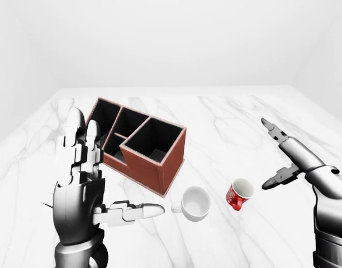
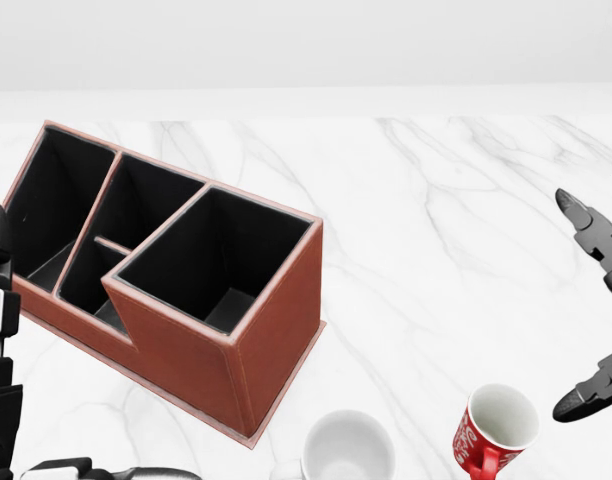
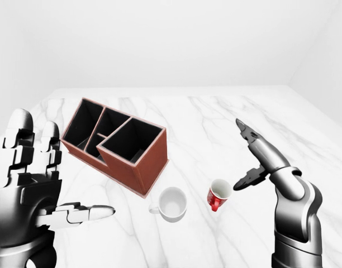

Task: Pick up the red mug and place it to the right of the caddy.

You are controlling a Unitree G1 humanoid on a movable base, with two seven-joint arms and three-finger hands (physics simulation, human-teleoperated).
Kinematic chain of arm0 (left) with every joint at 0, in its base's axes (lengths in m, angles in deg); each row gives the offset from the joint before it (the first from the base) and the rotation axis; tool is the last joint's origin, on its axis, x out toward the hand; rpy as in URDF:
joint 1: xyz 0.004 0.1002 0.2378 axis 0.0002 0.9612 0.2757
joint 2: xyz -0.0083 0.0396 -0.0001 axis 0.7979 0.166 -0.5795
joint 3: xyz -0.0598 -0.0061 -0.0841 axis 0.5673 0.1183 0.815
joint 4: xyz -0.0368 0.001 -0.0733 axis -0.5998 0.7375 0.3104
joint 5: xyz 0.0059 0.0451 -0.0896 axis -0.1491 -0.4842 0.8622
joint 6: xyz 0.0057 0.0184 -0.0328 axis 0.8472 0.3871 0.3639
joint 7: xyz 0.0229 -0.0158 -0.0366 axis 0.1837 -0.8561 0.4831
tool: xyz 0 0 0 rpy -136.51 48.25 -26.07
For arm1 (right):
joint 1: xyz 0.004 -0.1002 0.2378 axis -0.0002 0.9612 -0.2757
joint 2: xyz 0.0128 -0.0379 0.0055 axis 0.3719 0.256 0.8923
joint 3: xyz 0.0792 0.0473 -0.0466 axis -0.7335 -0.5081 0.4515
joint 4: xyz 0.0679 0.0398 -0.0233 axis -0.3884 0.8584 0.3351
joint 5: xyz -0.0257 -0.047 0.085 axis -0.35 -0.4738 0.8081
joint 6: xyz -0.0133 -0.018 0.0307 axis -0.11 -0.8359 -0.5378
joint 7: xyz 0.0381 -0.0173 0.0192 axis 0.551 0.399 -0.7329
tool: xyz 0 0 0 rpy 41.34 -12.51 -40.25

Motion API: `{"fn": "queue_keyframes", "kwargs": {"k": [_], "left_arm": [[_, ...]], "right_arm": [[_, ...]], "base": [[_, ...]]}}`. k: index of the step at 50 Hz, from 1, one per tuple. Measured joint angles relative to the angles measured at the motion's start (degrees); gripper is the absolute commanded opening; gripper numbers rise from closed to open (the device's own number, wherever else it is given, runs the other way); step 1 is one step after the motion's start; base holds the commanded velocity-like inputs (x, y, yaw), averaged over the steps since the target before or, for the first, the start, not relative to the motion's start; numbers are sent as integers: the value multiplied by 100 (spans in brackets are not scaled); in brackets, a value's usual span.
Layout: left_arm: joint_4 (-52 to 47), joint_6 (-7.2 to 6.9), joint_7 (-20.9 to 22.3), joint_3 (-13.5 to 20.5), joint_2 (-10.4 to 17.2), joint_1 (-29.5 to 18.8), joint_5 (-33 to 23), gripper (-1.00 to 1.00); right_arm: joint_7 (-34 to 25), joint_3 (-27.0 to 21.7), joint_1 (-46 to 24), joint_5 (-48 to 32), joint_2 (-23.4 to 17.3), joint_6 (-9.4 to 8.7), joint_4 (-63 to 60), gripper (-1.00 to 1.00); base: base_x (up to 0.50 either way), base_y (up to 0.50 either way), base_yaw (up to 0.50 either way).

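The red mug (image 1: 238, 194) with a white inside stands on the marble table, upright, to the lower right of the caddy (image 1: 138, 143). The caddy is a red-brown box with black compartments, set at an angle. My right hand (image 1: 278, 156) is open, fingers spread, just right of the red mug and not touching it. My left hand (image 1: 98, 173) is open and raised at the left, below and left of the caddy, holding nothing.
A white mug (image 1: 194, 203) stands between the caddy's near corner and the red mug. The marble table (image 1: 227, 123) stretches away to the right and top of the view, with its edges at the far top.
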Motion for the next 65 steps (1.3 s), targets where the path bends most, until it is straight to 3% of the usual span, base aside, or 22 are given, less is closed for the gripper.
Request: {"fn": "queue_keyframes", "kwargs": {"k": [27,65], "left_arm": [[15,0,-15,-20,8,-6,-11,100],[13,0,11,20,-5,-10,9,100]], "right_arm": [[417,252,22,-159,78,1,808,100],[765,423,284,-403,307,269,1026,100]], "base": [[0,0,0],[0,0,0]]}}
